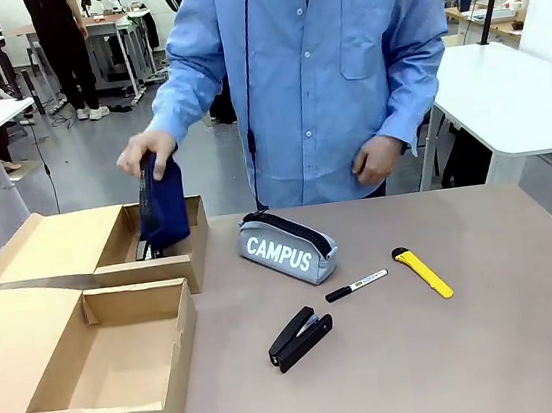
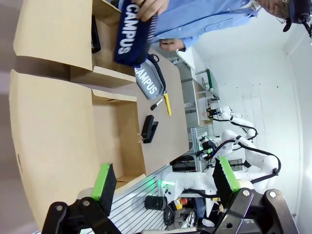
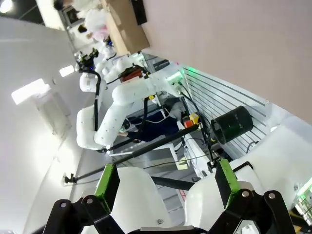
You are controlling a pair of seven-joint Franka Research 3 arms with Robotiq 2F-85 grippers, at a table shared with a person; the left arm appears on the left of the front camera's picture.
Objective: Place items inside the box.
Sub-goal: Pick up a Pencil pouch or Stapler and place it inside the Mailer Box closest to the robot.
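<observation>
Left wrist: stapler well beyond left tool.

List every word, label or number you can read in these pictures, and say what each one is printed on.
"CAMPUS": white letters on the side of the grey pencil case, which lies on the table.
"CAMPUS": white letters on the navy pencil case, readable in the left wrist view, held in the person's hand.
Marker pen: the print on its white barrel is too small to read.

Txt "CAMPUS", white caps, was on grey pencil case — same word, also white, on navy pencil case.
</observation>
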